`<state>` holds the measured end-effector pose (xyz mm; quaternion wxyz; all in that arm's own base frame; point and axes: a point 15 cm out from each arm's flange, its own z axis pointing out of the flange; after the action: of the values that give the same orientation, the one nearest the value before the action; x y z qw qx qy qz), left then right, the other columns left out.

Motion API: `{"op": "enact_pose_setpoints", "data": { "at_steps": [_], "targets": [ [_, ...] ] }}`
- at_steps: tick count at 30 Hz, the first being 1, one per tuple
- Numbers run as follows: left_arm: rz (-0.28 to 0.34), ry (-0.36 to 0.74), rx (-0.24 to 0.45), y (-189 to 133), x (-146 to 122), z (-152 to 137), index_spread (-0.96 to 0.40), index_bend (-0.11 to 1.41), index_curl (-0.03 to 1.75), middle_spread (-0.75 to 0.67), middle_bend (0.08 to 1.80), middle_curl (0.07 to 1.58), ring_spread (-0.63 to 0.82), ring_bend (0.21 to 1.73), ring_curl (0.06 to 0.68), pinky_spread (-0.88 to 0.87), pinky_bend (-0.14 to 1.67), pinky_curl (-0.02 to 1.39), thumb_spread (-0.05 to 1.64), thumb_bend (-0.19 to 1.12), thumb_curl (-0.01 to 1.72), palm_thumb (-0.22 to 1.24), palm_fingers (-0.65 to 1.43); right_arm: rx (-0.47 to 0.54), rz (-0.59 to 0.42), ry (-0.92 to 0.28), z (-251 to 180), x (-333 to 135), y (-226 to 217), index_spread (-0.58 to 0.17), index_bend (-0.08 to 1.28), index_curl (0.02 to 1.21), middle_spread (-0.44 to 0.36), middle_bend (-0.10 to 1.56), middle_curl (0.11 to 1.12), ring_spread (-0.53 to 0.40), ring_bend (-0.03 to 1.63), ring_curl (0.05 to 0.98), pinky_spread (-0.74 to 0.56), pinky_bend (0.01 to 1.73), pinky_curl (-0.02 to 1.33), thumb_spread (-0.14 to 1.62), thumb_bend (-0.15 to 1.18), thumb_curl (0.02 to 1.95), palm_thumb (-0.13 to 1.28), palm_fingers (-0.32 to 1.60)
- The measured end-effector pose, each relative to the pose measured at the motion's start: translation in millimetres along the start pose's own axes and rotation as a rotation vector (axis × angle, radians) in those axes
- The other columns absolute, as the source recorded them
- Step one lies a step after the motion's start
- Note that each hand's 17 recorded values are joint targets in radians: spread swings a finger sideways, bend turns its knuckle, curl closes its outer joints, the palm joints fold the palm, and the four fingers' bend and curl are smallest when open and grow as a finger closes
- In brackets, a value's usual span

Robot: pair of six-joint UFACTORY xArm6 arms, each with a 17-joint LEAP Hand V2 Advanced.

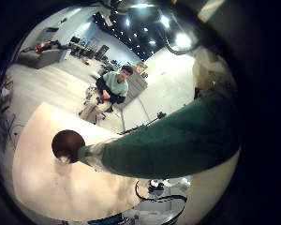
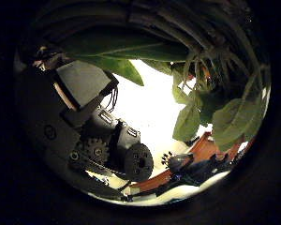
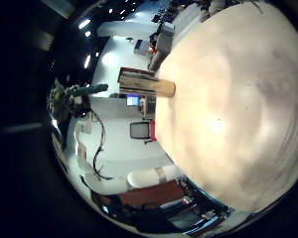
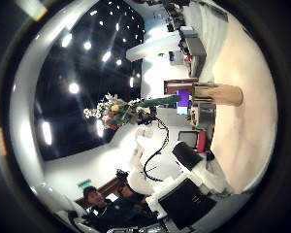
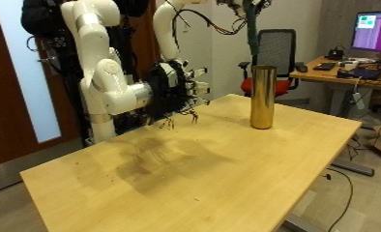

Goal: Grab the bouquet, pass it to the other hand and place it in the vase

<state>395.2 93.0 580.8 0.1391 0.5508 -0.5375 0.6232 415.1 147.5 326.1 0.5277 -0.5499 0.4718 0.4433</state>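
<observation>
Left robot hand point(image 2: 103, 141) gripped the bouquet point(image 4: 112, 109) stems above the vase point(image 5: 261, 97). Right robot hand point(image 5: 178, 89) was spread, empty. I judged the bouquet light and floppy, best held by the stems.

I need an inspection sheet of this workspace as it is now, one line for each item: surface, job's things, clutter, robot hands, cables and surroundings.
Surface: wooden table, with a darker patch near the middle.
Job's things: tall golden vase stands upright on the table, nothing in it; bouquet is held high above the vase, stem pointing down.
Clutter: nothing seen.
Robot hands: left robot hand is raised and closed round the bouquet's stem; right robot hand hangs low over the table beside the vase, fingers open, holding nothing.
Cables: nothing seen on the table.
Surroundings: office chair and desk with monitor behind the table.
</observation>
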Motion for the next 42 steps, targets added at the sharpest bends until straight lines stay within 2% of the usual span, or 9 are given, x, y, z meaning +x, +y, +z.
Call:
{"op": "enact_pose_setpoints", "data": {
  "at_steps": [20,25,30,31,32,34,37,39,42],
  "targets": [
    [-0.034,-0.003,-0.001,-10.7,-44.2,15.5,-0.53,0.19,1.63,-0.58,0.98,1.11,-0.42,1.4,0.567,-0.59,1.11,0.67,0.17,-0.03,0.92,1.13,1.06,0.0,0.002,-0.01,0.7,1.3,0.8,-0.37,0.16,0.26,0.071,0.17,0.25,0.145,0.29,0.264,0.25,0.35,0.33,0.96,-0.02,0.53,0.92,-0.02],
    [-0.024,-0.002,-0.005,-12.2,-59.2,15.9,-0.5,0.17,1.64,-0.57,0.97,1.1,-0.43,1.36,0.561,-0.61,1.1,0.65,0.2,-0.04,0.9,1.07,1.04,-0.001,0.002,-0.008,1.7,1.7,0.9,-0.37,0.17,0.27,0.062,0.18,0.26,0.144,0.28,0.264,0.25,0.34,0.33,0.96,-0.02,0.53,0.93,-0.01],
    [-0.07,-0.046,-0.069,6.9,-91.3,16.9,-0.47,0.14,1.57,-0.55,0.94,1.05,-0.48,1.2,0.522,-0.67,1.04,0.6,0.3,-0.07,0.82,0.86,0.87,-0.004,0.002,-0.009,1.9,1.4,1.3,-0.369,0.18,0.28,0.061,0.18,0.26,0.144,0.28,0.264,0.25,0.34,0.33,0.96,-0.02,0.53,0.93,0.0],
    [-0.079,-0.065,-0.092,13.9,-100.5,16.0,-0.44,0.18,1.49,-0.48,0.77,1.0,-0.33,0.95,0.478,-0.42,0.69,0.55,0.55,-0.14,0.74,0.65,-0.03,-0.004,0.001,-0.01,2.1,0.7,1.0,-0.369,0.18,0.28,0.061,0.18,0.26,0.144,0.28,0.264,0.25,0.33,0.33,0.96,-0.02,0.53,0.93,0.0],
    [-0.089,-0.076,-0.107,18.7,-109.4,15.0,-0.35,0.06,1.35,-0.16,0.42,0.89,0.01,0.86,0.431,-0.05,0.62,0.53,0.66,-0.11,0.64,0.5,-0.38,-0.005,0.002,-0.01,2.7,0.6,1.2,-0.369,0.18,0.28,0.061,0.17,0.26,0.144,0.27,0.264,0.25,0.33,0.33,0.96,-0.02,0.54,0.93,0.0],
    [-0.1,-0.084,-0.097,20.1,-119.9,8.7,-0.19,-0.02,1.16,0.15,0.23,0.72,0.25,0.76,0.311,0.25,0.52,0.4,0.75,-0.08,0.55,0.39,-0.34,-0.01,0.002,-0.011,4.5,0.4,1.9,-0.371,0.18,0.29,0.061,0.17,0.26,0.144,0.28,0.266,0.25,0.33,0.33,0.96,-0.02,0.54,0.93,0.0],
    [-0.123,-0.089,-0.042,17.9,-132.2,-11.1,0.05,-0.01,0.85,0.43,0.16,0.56,0.46,0.68,0.258,0.49,0.47,0.34,0.78,-0.05,0.46,0.31,-0.3,-0.014,0.002,-0.011,6.2,0.4,2.4,-0.366,0.19,0.3,0.061,0.17,0.26,0.144,0.27,0.265,0.25,0.32,0.32,0.96,-0.02,0.54,0.93,0.01],
    [-0.131,-0.094,-0.017,16.5,-135.4,-21.0,0.14,0.02,0.65,0.52,0.15,0.48,0.54,0.63,0.236,0.58,0.44,0.32,0.79,-0.05,0.42,0.29,-0.28,-0.017,0.002,-0.012,6.8,0.0,3.2,-0.365,0.18,0.3,0.061,0.17,0.26,0.145,0.27,0.266,0.25,0.32,0.32,0.96,-0.02,0.54,0.93,0.01],
    [-0.148,-0.122,-0.001,19.8,-142.7,-41.2,0.17,0.05,0.49,0.56,0.15,0.41,0.58,0.58,0.217,0.63,0.4,0.3,0.78,-0.04,0.39,0.29,-0.25,-0.019,0.0,-0.013,7.1,-0.8,3.6,-0.364,0.18,0.31,0.061,0.17,0.26,0.142,0.27,0.267,0.25,0.31,0.33,0.96,-0.02,0.54,0.93,0.02]
  ]
}}
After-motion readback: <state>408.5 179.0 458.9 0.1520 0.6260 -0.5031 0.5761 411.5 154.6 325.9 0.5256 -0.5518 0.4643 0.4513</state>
